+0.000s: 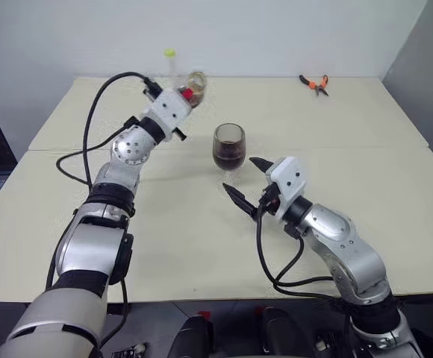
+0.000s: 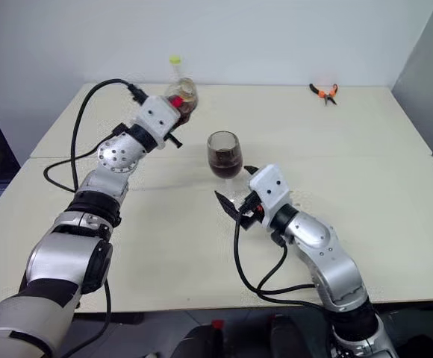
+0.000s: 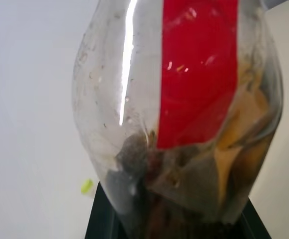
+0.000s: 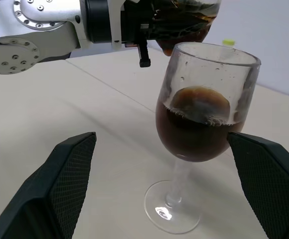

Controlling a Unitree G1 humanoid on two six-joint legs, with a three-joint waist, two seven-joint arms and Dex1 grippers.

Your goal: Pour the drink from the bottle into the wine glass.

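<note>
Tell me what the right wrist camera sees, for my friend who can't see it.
A wine glass about half full of dark drink stands on a pale table, between the open right gripper's two black fingers. Behind it, the left gripper holds a bottle.

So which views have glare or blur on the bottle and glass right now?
Left wrist view: the bottle sits very close, with a bright vertical glare streak down its clear wall. Right wrist view: the wine glass is sharp, highlights on its foot. Head views: even light, soft shadows on the table.

Clear glossy plastic bottle (image 3: 179, 124) with shiny red label; smooth clear wine glass (image 4: 204, 124); matt, smooth cream table (image 1: 201, 246); matt black textured fingers (image 4: 65, 179); brushed silver metal arms.
</note>
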